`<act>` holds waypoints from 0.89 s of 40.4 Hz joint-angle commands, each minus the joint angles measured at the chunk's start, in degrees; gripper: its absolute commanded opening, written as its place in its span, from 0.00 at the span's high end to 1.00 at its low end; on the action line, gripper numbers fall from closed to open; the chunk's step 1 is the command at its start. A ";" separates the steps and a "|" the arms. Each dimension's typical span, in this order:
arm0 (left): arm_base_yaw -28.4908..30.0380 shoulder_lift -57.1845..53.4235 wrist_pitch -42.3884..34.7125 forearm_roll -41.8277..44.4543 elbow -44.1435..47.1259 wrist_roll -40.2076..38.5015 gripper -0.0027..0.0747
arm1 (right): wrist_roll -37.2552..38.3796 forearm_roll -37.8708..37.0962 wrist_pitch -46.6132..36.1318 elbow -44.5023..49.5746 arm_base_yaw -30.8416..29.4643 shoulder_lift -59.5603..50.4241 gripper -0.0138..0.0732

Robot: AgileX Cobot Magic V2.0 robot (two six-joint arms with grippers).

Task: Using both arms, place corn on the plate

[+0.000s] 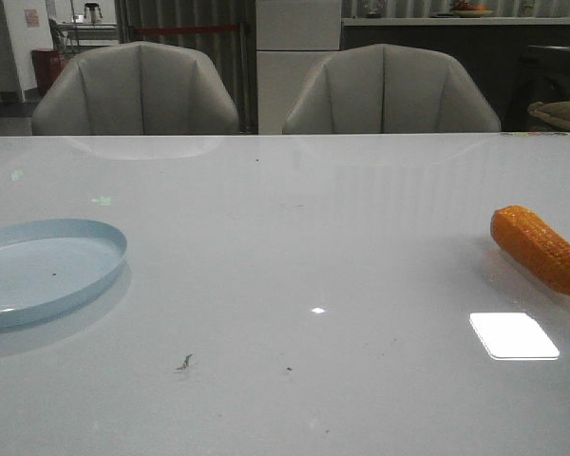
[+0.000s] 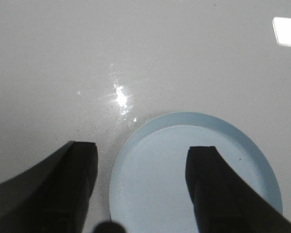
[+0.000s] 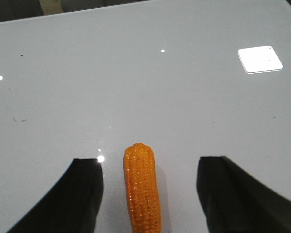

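Observation:
The orange-yellow corn (image 1: 540, 249) lies on the white table at the far right. In the right wrist view the corn (image 3: 142, 189) lies lengthwise between my right gripper's (image 3: 150, 167) two black fingers, which are wide open and apart from it. The pale blue plate (image 1: 43, 270) rests empty at the table's left edge. In the left wrist view the plate (image 2: 165, 165) lies under my left gripper (image 2: 143, 150), which is open and empty, one finger over the plate and one over the bare table. Neither arm shows in the front view.
Two grey chairs (image 1: 138, 90) (image 1: 389, 90) stand behind the table's far edge. A bright light reflection (image 1: 513, 335) sits on the table near the corn. Small dark specks (image 1: 184, 362) mark the glossy tabletop in front.

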 commanded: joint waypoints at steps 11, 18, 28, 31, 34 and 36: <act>4.91 17.05 12.48 -2.27 -19.49 -0.39 0.38 | -0.05 0.12 -3.59 -1.93 -0.07 -0.80 0.23; 5.60 23.99 19.91 -3.49 -25.27 -0.39 0.38 | -0.05 0.12 -3.51 -1.93 -0.07 -0.80 0.23; 5.24 27.22 24.32 -4.50 -26.81 -0.39 0.38 | -0.05 0.12 -3.52 -1.93 -0.07 -0.80 0.23; 5.12 27.46 24.11 -4.50 -26.81 -0.39 0.38 | -0.05 0.12 -3.52 -1.93 -0.07 -0.80 0.23; 5.08 27.98 23.85 -4.50 -26.81 -0.39 0.38 | -0.05 0.12 -3.52 -1.93 -0.07 -0.72 0.23; 5.08 28.54 23.73 -4.50 -26.81 -0.39 0.38 | -0.05 0.12 -3.52 -1.93 -0.07 -0.72 0.23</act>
